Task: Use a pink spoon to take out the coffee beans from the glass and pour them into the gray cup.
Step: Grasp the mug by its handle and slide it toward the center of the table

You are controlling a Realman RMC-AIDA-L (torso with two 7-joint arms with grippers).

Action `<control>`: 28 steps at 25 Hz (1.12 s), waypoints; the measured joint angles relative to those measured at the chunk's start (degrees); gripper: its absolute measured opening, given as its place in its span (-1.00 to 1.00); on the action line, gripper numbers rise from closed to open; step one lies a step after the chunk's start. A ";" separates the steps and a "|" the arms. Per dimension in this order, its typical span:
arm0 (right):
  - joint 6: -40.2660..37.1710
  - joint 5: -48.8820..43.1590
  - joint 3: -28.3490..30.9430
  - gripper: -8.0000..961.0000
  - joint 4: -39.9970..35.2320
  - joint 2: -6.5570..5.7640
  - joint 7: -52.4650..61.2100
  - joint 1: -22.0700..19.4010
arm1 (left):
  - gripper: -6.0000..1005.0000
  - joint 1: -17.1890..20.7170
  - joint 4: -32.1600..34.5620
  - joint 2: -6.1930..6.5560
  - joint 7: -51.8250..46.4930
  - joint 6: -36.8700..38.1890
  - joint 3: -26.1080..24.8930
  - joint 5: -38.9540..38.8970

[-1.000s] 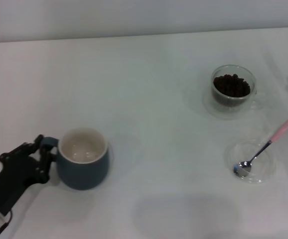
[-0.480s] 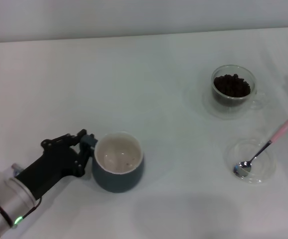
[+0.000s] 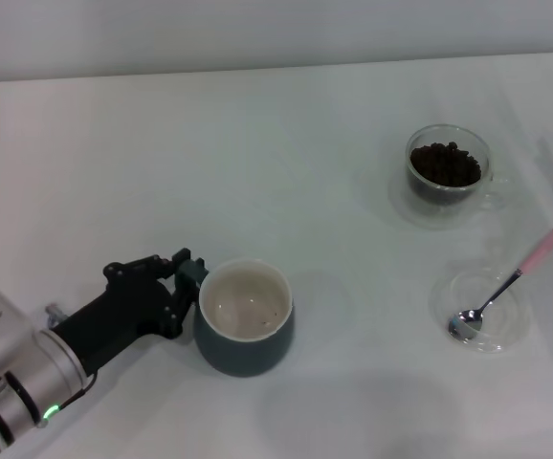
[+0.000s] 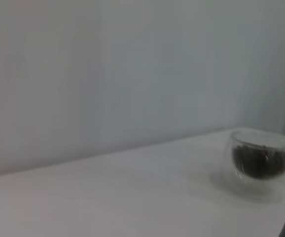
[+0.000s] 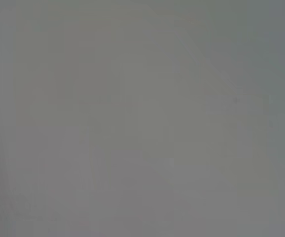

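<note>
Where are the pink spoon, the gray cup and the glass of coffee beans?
pink spoon [image 3: 508,285], head view, on its metal stem.
gray cup [image 3: 248,348], head view, on its outer wall.
glass [image 3: 449,196], head view, on its clear front wall.

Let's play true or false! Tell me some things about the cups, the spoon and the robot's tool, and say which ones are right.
1. The left tool is at the handle of the gray cup. True.
2. The pink spoon is inside the gray cup. False: it lies on a clear saucer, its bowl in the dish and its pink end sticking out over the rim.
3. The coffee beans are in the glass. True.
4. The gray cup is full of beans. False: its cream inside shows no heap of beans.
5. The glass stands right next to the gray cup. False: it is far off, toward the robot's right and farther back on the white table.
</note>
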 joint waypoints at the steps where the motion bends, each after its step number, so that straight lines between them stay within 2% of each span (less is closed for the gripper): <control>1: 0.00 0.00 0.00 0.84 0.00 0.00 0.00 0.03 | -0.68 -0.26 -0.04 0.00 -0.07 0.35 0.32 0.14; 17: 0.00 0.00 0.00 0.84 0.35 0.00 0.00 -0.54 | -0.63 -0.43 -0.05 0.11 0.19 0.07 1.24 0.36; 26: 0.13 -0.15 -0.15 0.84 0.35 0.00 0.00 -0.90 | -0.23 1.46 0.46 0.36 0.31 -2.84 0.61 -0.15; 28: 0.18 -0.17 -0.17 0.85 0.35 -0.03 0.00 -1.11 | -0.07 1.98 0.49 0.43 0.36 -3.25 0.51 -0.14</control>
